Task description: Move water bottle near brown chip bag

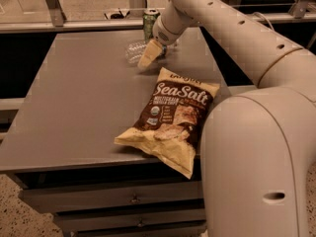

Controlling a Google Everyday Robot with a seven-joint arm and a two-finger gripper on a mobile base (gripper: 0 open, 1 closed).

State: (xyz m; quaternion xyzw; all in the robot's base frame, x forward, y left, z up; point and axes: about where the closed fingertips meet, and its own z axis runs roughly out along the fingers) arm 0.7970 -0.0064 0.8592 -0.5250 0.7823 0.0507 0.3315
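In the camera view we see the gripper (149, 55) against the water bottle (131, 50) lying far back on the table (74, 98), grip state untellable; we judge grasping underway, and next comes a short lift in place.

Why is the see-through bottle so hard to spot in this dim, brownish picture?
Camera view: dim warm light tints everything; the clear water bottle blends into the grey table, and the tool, down at the bottle, covers part of it. The brown chip bag, with its white lettering, stands out.
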